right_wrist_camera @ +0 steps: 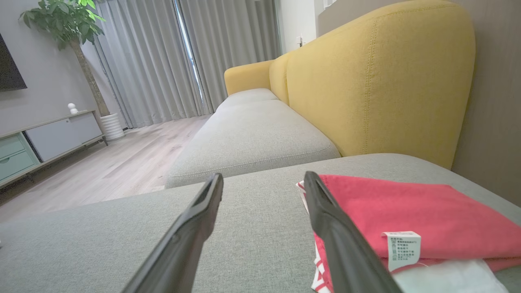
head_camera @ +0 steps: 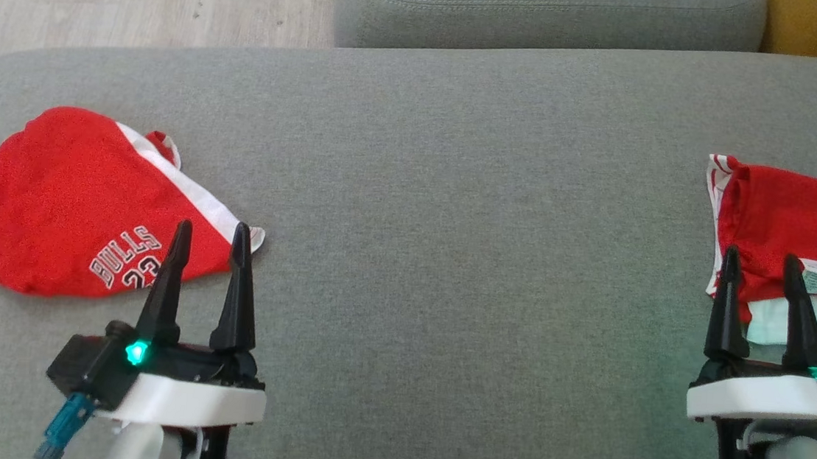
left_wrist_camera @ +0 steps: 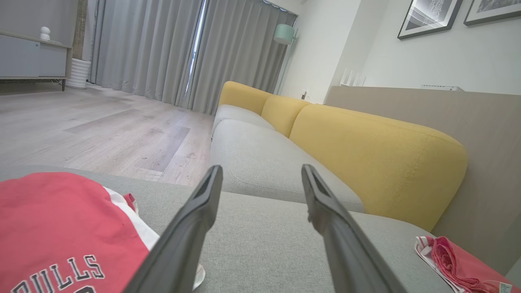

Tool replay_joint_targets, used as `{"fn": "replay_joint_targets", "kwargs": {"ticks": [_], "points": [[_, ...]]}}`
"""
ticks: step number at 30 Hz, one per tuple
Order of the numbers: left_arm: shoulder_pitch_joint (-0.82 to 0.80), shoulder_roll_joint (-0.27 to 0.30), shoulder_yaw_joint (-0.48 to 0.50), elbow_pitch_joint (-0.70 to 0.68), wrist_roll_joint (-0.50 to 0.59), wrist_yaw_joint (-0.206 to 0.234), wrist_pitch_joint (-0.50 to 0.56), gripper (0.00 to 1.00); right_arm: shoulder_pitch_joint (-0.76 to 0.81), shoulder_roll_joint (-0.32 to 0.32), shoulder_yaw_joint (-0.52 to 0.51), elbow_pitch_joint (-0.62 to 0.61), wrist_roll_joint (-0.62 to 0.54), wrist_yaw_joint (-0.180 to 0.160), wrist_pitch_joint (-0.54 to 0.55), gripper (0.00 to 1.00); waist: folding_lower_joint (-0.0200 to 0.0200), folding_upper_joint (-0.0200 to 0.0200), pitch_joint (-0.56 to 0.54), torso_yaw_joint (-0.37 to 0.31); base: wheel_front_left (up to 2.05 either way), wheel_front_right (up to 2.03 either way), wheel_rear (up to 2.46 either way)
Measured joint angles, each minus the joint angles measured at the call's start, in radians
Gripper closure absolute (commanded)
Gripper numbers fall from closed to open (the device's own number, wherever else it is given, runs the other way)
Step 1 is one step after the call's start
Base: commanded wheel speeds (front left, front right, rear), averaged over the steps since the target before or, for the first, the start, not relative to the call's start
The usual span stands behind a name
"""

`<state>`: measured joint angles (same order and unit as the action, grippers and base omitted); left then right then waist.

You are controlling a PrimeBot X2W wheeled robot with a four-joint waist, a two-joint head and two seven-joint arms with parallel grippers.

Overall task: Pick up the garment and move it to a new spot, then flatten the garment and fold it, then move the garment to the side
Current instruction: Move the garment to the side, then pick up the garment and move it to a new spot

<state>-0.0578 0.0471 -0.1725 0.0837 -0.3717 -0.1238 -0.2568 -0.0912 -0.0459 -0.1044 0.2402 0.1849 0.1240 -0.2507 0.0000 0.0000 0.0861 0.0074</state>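
At left on the grey fabric sofa seat [head_camera: 453, 226] lies the crumpled red Bulls jersey [head_camera: 49, 198], ungrasped; left tool [head_camera: 213, 227] and right tool [head_camera: 760, 254] gape empty, so every step seems yet to do

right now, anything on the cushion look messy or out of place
Yes: the jersey on the left lies bunched up in a heap with its white stripe askew, unlike the folded clothes on the right, which lie flat.
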Motion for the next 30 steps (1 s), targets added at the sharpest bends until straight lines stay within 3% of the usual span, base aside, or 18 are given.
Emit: {"fn": "replay_joint_targets", "kwargs": {"ticks": [12,30], "points": [[0.000,0.000,0.012,0.000,0.000,0.002,0.000,0.00,0.002,0.000,0.069,-0.001,0.009,0.000,0.000,0.00,0.0000,0.0000,-0.014,0.071,0.00,0.00,0.00],[0.037,0.000,0.082,0.000,0.004,0.032,0.000,0.00,0.028,0.000,0.200,0.020,0.053,0.000,0.000,0.00,-0.0001,0.0000,-0.071,0.279,0.00,0.00,0.00]]}}
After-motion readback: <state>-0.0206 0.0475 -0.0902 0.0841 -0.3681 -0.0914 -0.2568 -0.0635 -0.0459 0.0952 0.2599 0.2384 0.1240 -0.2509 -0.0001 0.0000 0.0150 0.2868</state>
